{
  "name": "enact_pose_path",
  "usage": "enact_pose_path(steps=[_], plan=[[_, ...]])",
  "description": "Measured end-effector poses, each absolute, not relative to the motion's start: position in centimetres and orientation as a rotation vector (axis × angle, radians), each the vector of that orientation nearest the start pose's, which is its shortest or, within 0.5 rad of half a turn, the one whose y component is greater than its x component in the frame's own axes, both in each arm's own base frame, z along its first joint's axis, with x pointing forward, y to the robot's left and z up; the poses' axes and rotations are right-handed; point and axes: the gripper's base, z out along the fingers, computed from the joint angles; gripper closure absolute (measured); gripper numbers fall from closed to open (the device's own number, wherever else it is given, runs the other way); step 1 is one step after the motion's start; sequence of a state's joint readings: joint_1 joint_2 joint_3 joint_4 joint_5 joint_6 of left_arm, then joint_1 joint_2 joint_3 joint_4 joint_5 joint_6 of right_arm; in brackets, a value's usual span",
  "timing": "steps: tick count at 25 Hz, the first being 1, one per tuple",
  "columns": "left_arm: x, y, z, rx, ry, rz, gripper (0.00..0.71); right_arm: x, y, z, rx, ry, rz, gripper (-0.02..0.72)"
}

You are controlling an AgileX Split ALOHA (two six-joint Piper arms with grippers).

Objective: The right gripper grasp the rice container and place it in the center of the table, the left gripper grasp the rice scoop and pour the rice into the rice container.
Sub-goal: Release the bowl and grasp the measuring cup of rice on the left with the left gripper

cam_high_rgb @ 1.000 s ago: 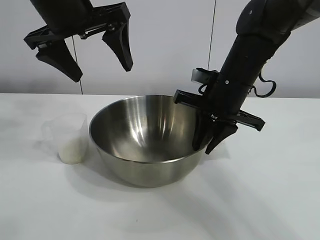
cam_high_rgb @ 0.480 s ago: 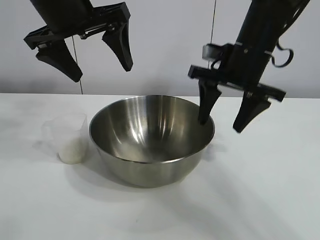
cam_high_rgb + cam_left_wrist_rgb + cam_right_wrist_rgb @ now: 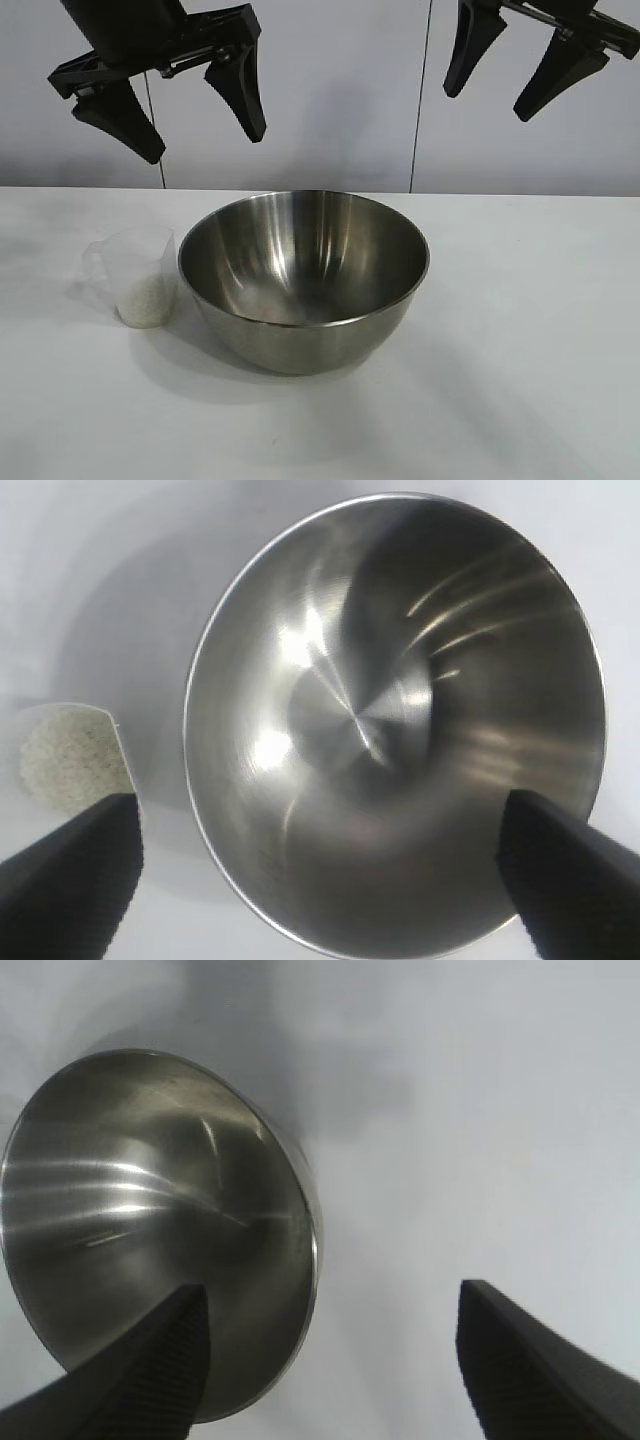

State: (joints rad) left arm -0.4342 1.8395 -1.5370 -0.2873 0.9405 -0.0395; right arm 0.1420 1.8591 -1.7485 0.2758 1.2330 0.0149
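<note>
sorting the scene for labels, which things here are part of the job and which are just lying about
Part of the job:
- bowl, empty
- scoop holding rice
- left gripper, open
- right gripper, open
- table

Just lying about:
- nothing visible; only the wall behind

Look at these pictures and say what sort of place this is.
Probably a robot lab or test bench, not a kitchen: two black grippers, left and right, hang over a bare white table with only a steel bowl and a plastic scoop.

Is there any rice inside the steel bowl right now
No, the rice container shows only bare brushed steel inside; the rice sits in the rice scoop.
</note>
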Motion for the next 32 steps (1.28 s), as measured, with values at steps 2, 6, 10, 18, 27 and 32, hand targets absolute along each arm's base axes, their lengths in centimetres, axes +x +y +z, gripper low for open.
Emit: enact_pose_path(steps=[2, 6, 10, 18, 27, 32], plan=[[35.33, -18.68, 27.26, 0.376, 2.734, -0.497, 0.016, 38.93, 7.89, 31.54, -0.109, 2.820, 0.417, 0.219], [35.34, -18.69, 27.26, 0.376, 2.734, -0.497, 0.016, 38.96, 7.72, 31.50, -0.114, 2.822, 0.390, 0.219], [35.36, -18.69, 27.27, 0.375, 2.732, -0.498, 0.016, 38.96, 7.65, 31.49, -0.116, 2.823, 0.379, 0.219], [35.50, -18.73, 27.33, 0.368, 2.715, -0.500, 0.016, 38.97, 7.63, 31.48, -0.117, 2.823, 0.375, 0.219], [35.61, -18.83, 27.41, 0.353, 2.700, -0.516, 0.016, 38.97, 7.60, 31.47, -0.118, 2.823, 0.370, 0.219], [35.49, -18.52, 27.24, 0.430, 2.711, -0.454, 0.016, 38.97, 7.60, 31.47, -0.119, 2.823, 0.370, 0.219]])
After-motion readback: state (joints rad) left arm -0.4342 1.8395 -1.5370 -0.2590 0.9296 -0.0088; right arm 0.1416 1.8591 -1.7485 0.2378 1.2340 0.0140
